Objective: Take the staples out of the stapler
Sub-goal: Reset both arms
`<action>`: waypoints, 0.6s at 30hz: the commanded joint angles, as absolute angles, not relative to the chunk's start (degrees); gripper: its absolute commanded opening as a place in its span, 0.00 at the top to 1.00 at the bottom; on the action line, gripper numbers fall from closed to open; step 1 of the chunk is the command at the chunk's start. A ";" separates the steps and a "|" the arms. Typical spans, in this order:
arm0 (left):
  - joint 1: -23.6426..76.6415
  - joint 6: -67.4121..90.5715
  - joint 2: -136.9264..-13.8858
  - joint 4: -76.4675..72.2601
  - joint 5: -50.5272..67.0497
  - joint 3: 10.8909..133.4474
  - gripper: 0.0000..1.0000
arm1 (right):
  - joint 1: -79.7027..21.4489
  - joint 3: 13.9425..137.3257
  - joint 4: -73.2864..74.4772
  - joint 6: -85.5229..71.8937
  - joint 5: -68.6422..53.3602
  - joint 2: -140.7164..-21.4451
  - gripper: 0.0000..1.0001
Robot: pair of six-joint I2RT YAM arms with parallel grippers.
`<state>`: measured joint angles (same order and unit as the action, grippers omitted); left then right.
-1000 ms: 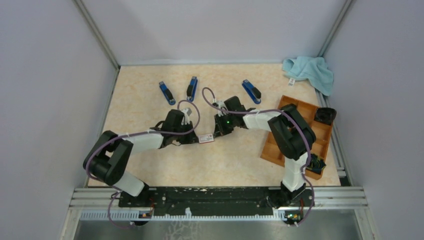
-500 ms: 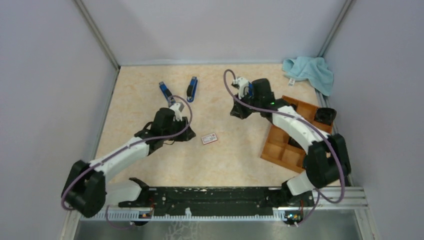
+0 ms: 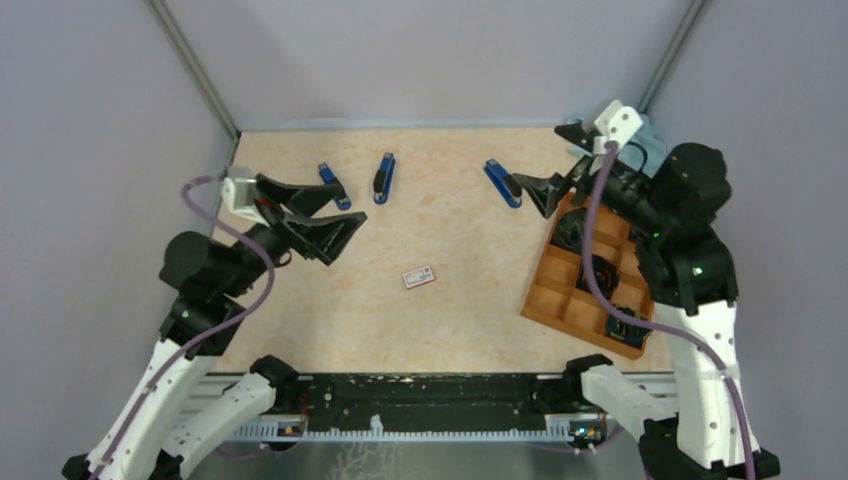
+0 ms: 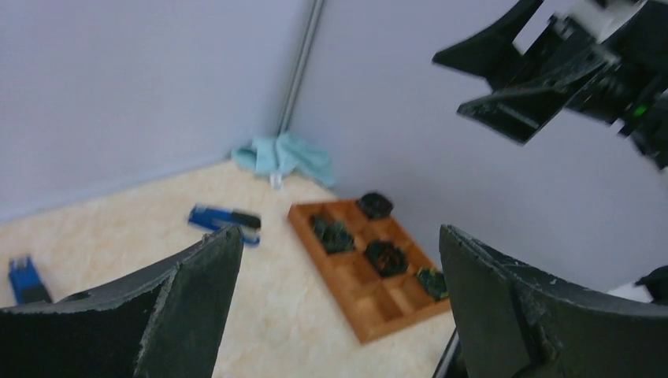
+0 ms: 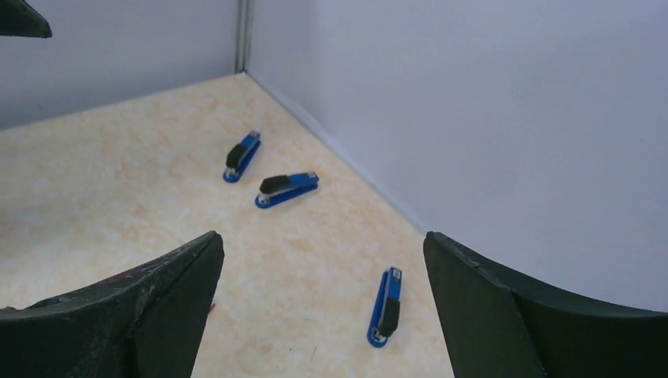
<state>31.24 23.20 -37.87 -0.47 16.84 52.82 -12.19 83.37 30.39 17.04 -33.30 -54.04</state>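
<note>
Three blue-and-black staplers lie shut near the back of the table: left [image 3: 333,186], middle [image 3: 384,177] and right [image 3: 503,183]. No staples show in any view. My left gripper [image 3: 343,212] hangs open high above the table's left side, pointing right, with nothing between its fingers [image 4: 197,283]. My right gripper [image 3: 540,156] hangs open high by the back right corner, empty, pointing left over the right stapler [image 5: 385,305]. The right wrist view also shows the other two staplers [image 5: 287,189] [image 5: 242,156]. In the left wrist view the right stapler [image 4: 224,221] lies far below.
A small white box with a red label [image 3: 418,276] lies mid-table. A wooden compartment tray [image 3: 541,297] holding dark parts stands at the right edge. A teal cloth [image 3: 650,150] is bunched in the back right corner, partly behind my right arm. Grey walls enclose three sides.
Both arms lifted away from the white box, swung out and up to their own sides, and both grippers went from shut to wide open. The box stayed on the table.
</note>
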 commanded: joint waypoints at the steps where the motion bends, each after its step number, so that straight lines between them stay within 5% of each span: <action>1: 31.39 25.50 -39.54 -0.02 21.26 62.37 0.00 | -12.05 94.19 35.73 8.36 -32.80 -54.34 0.01; 18: 31.38 26.31 -42.60 6.33 25.16 81.83 0.00 | -12.10 119.53 39.11 -11.15 -26.01 -60.15 0.01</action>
<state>31.24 26.30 -42.33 3.68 24.08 78.65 -12.16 116.05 39.05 -7.09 -27.81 -57.41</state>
